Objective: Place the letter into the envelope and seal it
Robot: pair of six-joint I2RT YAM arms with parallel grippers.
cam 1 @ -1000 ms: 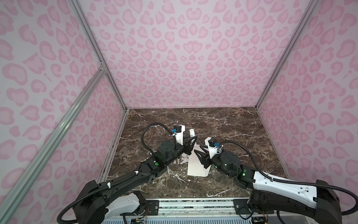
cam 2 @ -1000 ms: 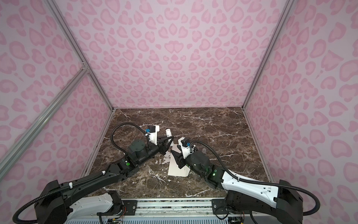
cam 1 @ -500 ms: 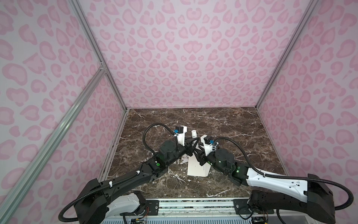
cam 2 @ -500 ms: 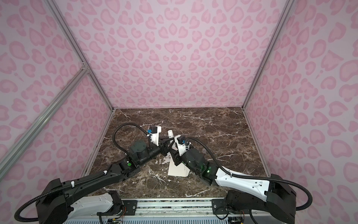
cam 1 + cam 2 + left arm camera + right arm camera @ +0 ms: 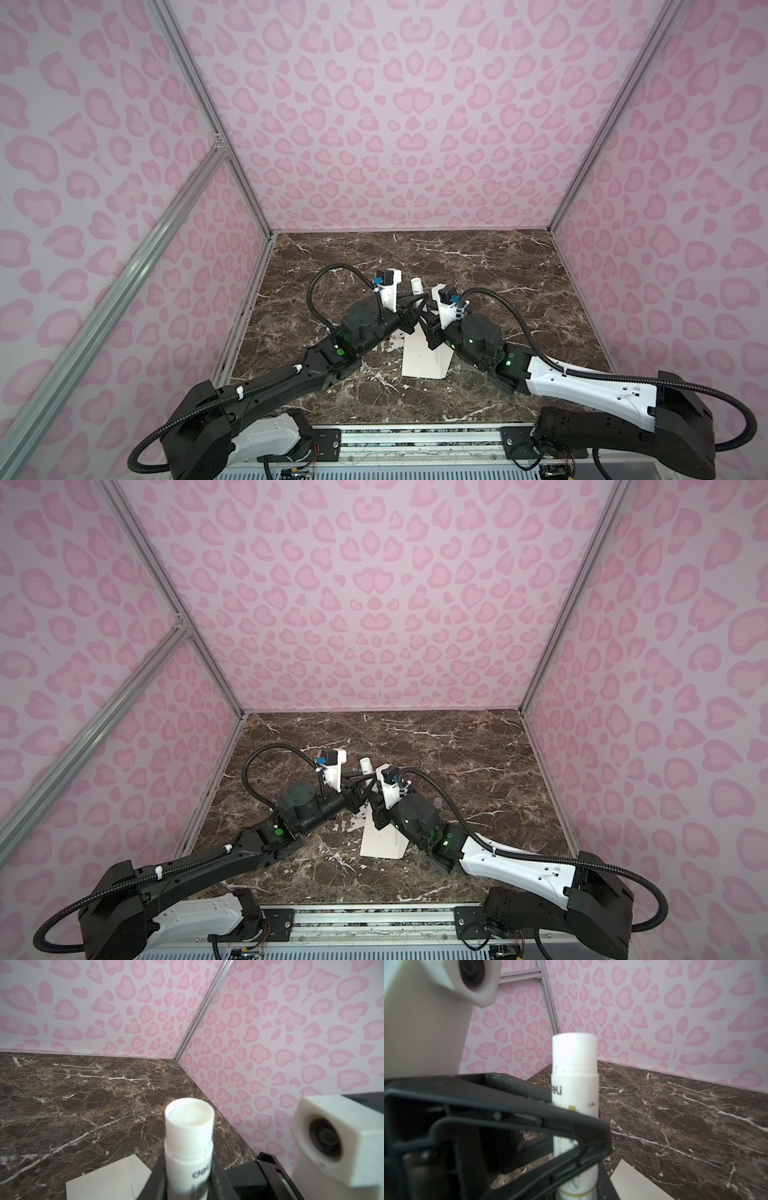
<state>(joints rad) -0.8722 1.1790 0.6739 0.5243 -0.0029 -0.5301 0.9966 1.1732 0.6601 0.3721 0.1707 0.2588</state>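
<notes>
A white glue stick (image 5: 417, 286) stands upright over the far end of the envelope (image 5: 424, 357), a long cream sheet lying flat on the marble in both top views. My left gripper (image 5: 188, 1176) is shut on the stick's body (image 5: 190, 1136), whose top end is open. My right gripper (image 5: 577, 1188) comes in from the other side, its jaws closed on the stick's gold-ringed base (image 5: 575, 1076). The two grippers meet at the stick (image 5: 366, 764), fingers crossing. A corner of the envelope (image 5: 104, 1182) shows beside the left fingers. The letter is out of view.
Dark marble tabletop (image 5: 478, 266) with pink patterned walls on three sides and a metal rail (image 5: 415, 436) along the front edge. The right arm's white camera housing (image 5: 332, 1140) sits very close to the left gripper; the left one's (image 5: 471, 978) looms over the right.
My right arm has moved left and forward to the left gripper, and its jaws have narrowed onto the stick's base. The left gripper has held the stick still.
</notes>
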